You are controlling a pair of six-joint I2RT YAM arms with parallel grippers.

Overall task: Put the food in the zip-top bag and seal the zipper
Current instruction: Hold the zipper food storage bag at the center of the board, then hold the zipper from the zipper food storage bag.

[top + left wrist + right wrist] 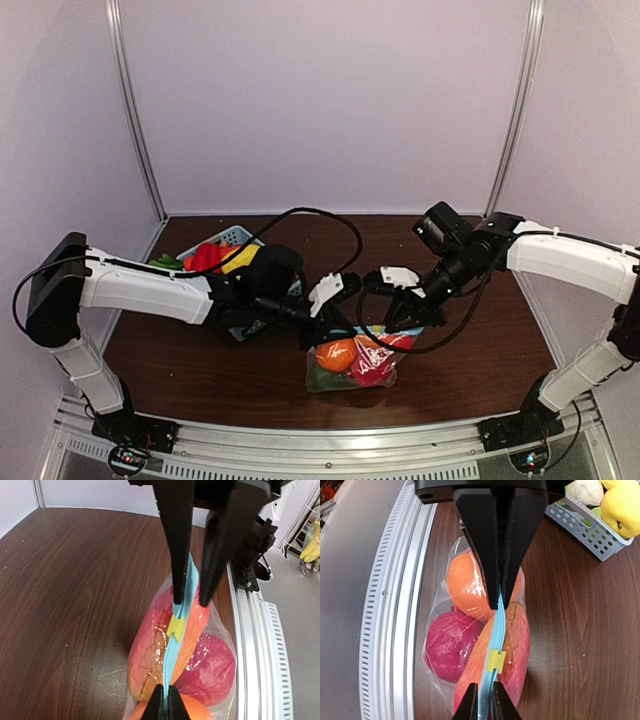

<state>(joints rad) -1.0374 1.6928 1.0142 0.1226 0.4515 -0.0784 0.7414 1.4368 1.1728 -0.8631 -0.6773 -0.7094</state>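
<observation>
The zip-top bag (350, 365) is held upright near the table's front edge, its light-blue zipper (171, 655) uppermost. Inside it are a round orange fruit (467, 582), a magenta one (447, 647) and an orange-red one (515, 645). A yellow slider (493, 661) sits on the strip between the two grippers. My left gripper (165, 702) is shut on one end of the zipper and also shows in the top view (338, 322). My right gripper (485, 705) is slightly open around the strip at the other end, with a gap between its jaws, and shows in the top view (400, 318).
A light-blue lattice basket (235, 237) stands at the back left with red, yellow and green toy food in it; it also shows in the right wrist view (585, 527). The metal rail (250, 645) at the table's front edge runs close beside the bag.
</observation>
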